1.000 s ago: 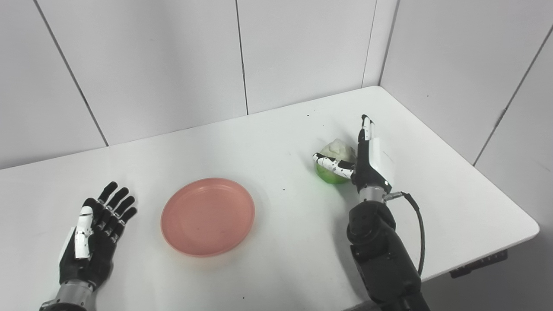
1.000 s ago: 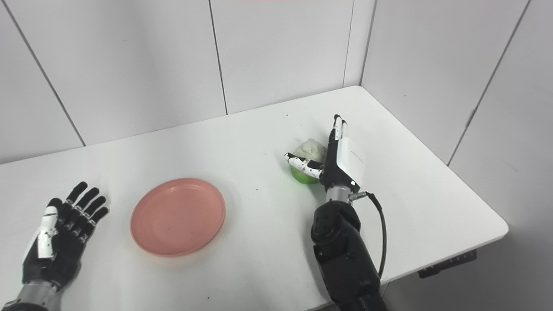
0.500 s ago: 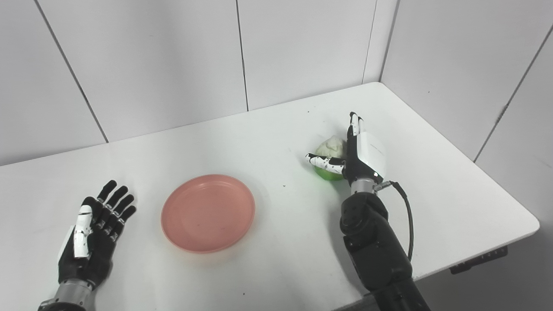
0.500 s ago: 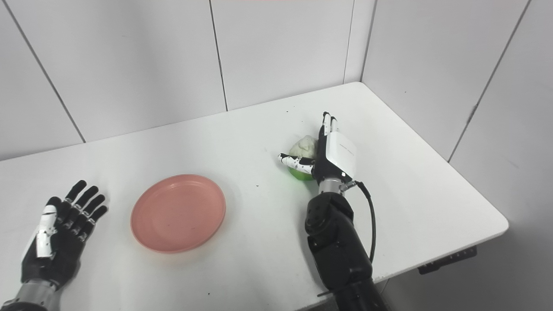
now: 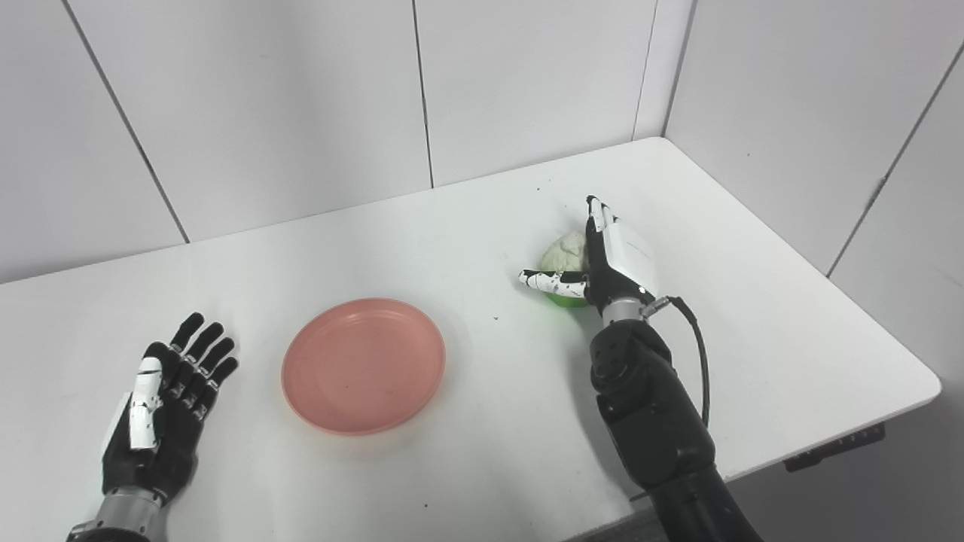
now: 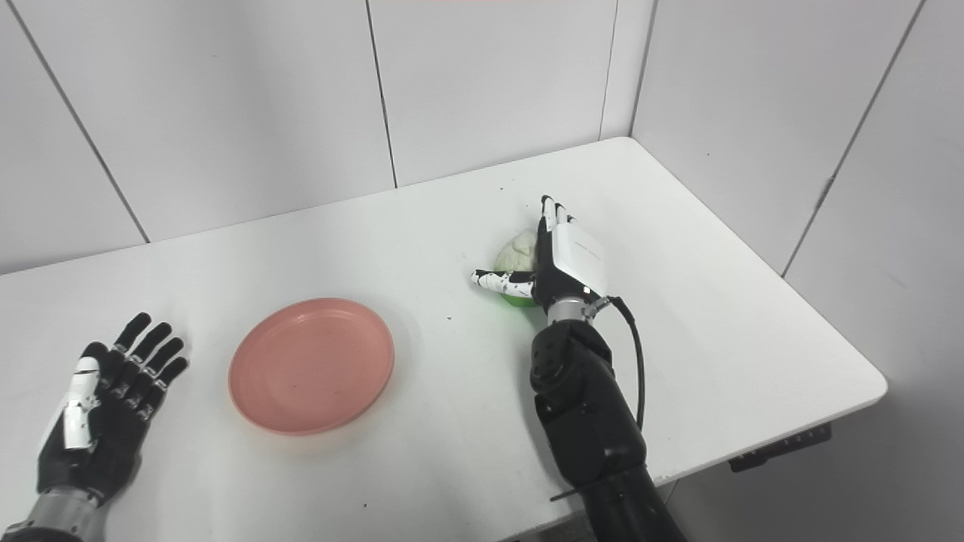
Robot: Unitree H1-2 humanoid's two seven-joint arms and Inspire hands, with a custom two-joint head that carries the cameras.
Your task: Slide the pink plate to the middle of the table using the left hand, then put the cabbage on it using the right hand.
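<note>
Cabbage [image 5: 563, 252] sits on the white table [image 5: 753, 316], right of centre, with the right hand [image 5: 614, 260] pressed against its right side, fingers straight and thumb spread in front, not closed. Pink plate [image 5: 363, 365] lies well left of it. Left hand [image 5: 162, 410] rests flat, fingers apart, holding nothing.

My left black-and-white robot hand [image 5: 162, 410] lies palm-up low at left, fingers [image 5: 202, 348] spread and straight, holding nothing; silver wrist cuff at bottom edge. My right black-and-white robot hand [image 5: 606, 260] stands on edge farther out, white back plate facing right, fingers [image 5: 595, 214] extended straight and together, thumb stuck out leftward, not curled. Right forearm, bulky black casing, rises from bottom edge; black cable loops from wrist down along forearm. I see no closed grasp on either side.
</note>
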